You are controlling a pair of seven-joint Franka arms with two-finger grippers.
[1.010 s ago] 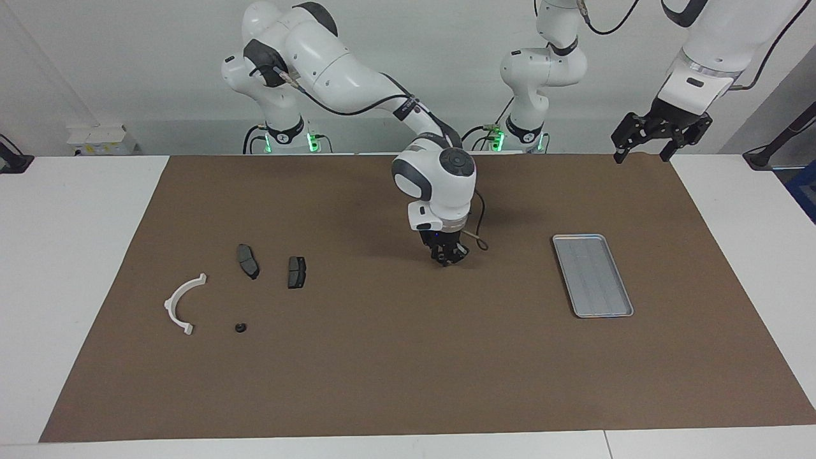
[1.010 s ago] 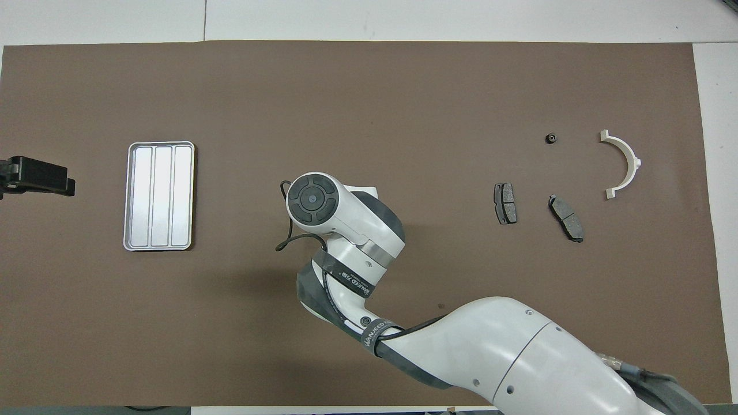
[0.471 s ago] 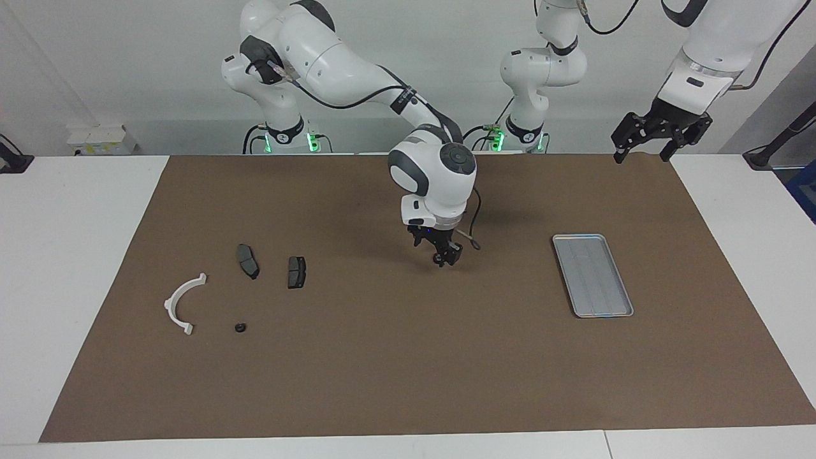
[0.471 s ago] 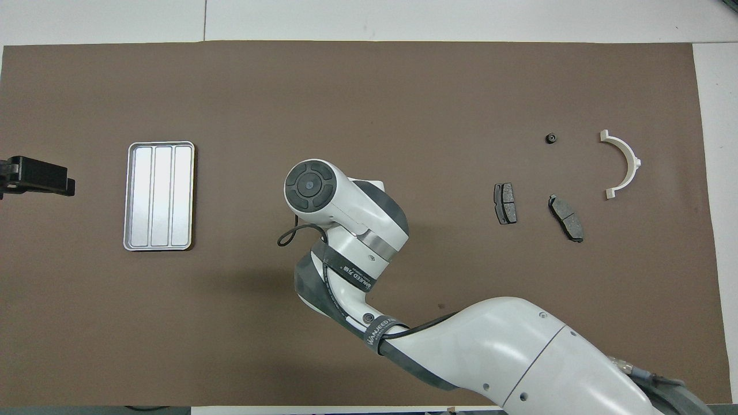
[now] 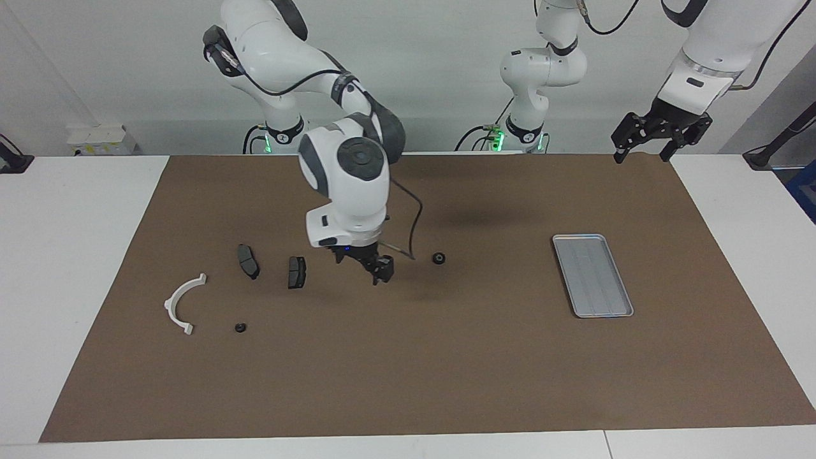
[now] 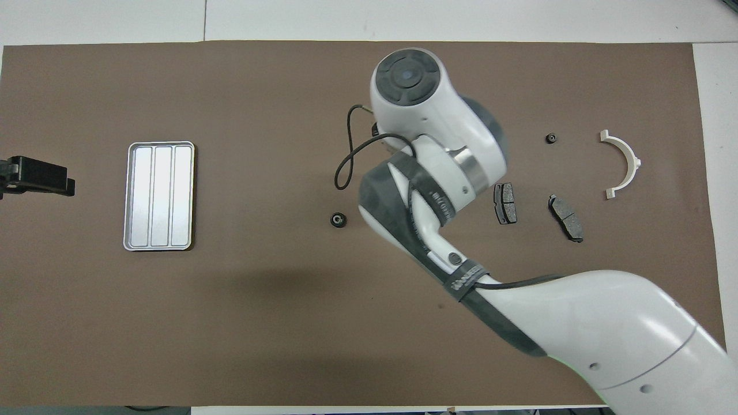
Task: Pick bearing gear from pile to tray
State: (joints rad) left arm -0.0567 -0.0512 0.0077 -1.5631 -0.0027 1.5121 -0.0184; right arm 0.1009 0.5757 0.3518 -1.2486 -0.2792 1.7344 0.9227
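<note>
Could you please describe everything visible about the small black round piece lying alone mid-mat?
The small black round piece is ring-like with a paler centre, apparently lying flat on the brown mat. It sits alone between the tray and the brake-pad plates. Nothing touches it; the right claw hangs nearby.

A brown mat (image 5: 408, 357) covers the white table (image 5: 76, 255), carrying the tray (image 5: 593, 275), brake-pad plates (image 5: 296, 272), half-ring (image 5: 182, 303) and two small black round pieces (image 5: 438, 258).

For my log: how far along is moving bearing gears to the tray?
Done: nothing, the tray holds no part. In hand: nothing visible; the right gripper hangs over the mat beside a brake pad. Remaining: one bearing gear mid-mat, a second gear near the half-ring. The left gripper waits.
</note>
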